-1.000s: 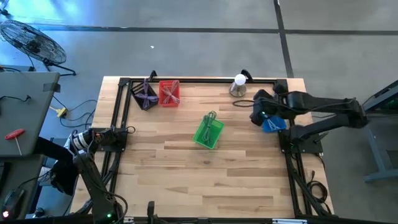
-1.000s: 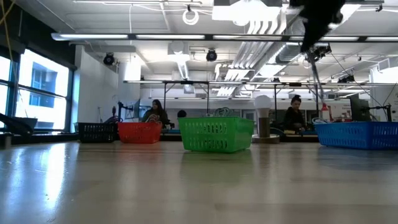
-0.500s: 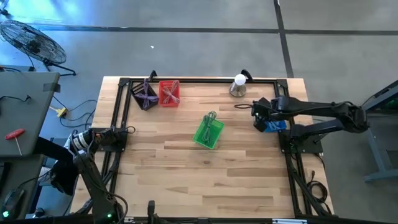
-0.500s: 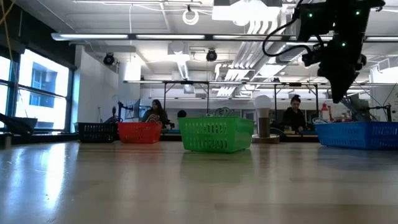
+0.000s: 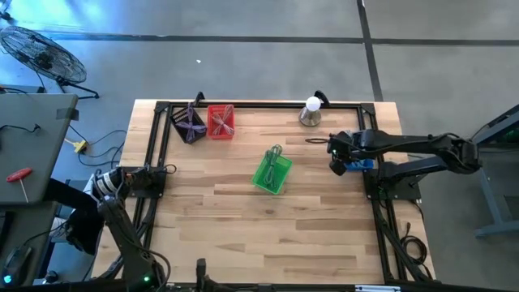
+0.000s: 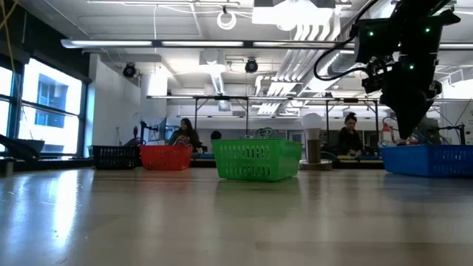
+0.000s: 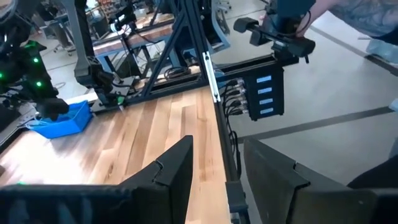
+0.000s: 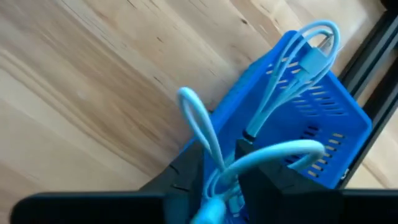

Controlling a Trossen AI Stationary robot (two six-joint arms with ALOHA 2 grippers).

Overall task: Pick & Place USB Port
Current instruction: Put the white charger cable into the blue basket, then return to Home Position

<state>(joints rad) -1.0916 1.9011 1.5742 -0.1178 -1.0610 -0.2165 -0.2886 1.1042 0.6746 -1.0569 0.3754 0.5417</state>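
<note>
From above, my right gripper [image 5: 336,160] hung at the blue basket [image 5: 359,165]; my left gripper [image 5: 166,169] waited at the table's front edge.

Level: plastic mesh basket [image 6: 429,158].

At my right wrist, fingers gripped the looped, glossy blue cable [image 8: 261,155]. Placing step; next, letting go cleanly.

At my left wrist, fingers parted, empty.

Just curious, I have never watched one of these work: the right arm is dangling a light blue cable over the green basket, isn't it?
Not quite. The right end effector does have a light blue cable between its fingers, but it hangs over the blue basket at the table's right edge, as the right wrist view shows. In the high view the green basket sits apart, mid-table.
</note>
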